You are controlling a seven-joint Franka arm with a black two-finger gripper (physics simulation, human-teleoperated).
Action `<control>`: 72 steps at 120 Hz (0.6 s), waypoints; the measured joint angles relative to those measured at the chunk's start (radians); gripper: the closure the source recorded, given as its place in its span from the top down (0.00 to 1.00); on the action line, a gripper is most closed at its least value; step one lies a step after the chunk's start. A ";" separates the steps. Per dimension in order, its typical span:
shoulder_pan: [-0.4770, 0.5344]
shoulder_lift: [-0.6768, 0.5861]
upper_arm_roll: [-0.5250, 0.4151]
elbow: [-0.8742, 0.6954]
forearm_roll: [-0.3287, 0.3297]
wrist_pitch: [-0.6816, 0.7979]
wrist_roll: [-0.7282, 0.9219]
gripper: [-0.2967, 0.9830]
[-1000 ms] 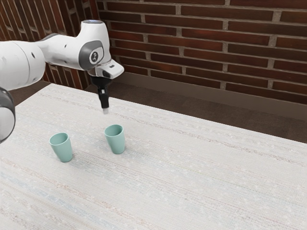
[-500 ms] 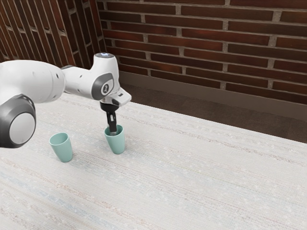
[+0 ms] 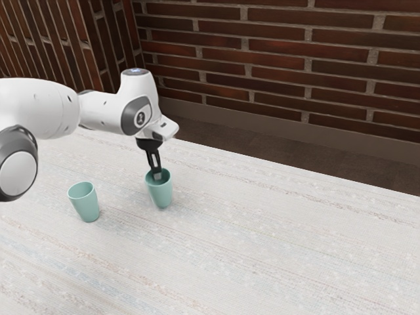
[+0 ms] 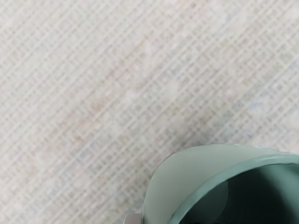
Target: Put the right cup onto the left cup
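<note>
Gripper (image 3: 157, 176) at rim of right cup (image 3: 161, 195), pointing down. Jaws: closed to wall thickness, clamped on cup wall; in wrist view, one pale fingertip (image 4: 133, 219) against outer side. Right cup: mouth up, to exterior view's right of upright left cup (image 3: 86, 205), apart; contact with table (image 3: 262, 249) unclear.
</note>
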 joint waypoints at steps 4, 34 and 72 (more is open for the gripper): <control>-0.001 -0.016 0.000 -0.012 0.002 0.006 -0.001 0.18; 0.037 -0.178 0.000 -0.100 0.008 0.006 -0.013 0.16; 0.152 -0.326 0.003 -0.177 0.064 -0.073 -0.030 0.16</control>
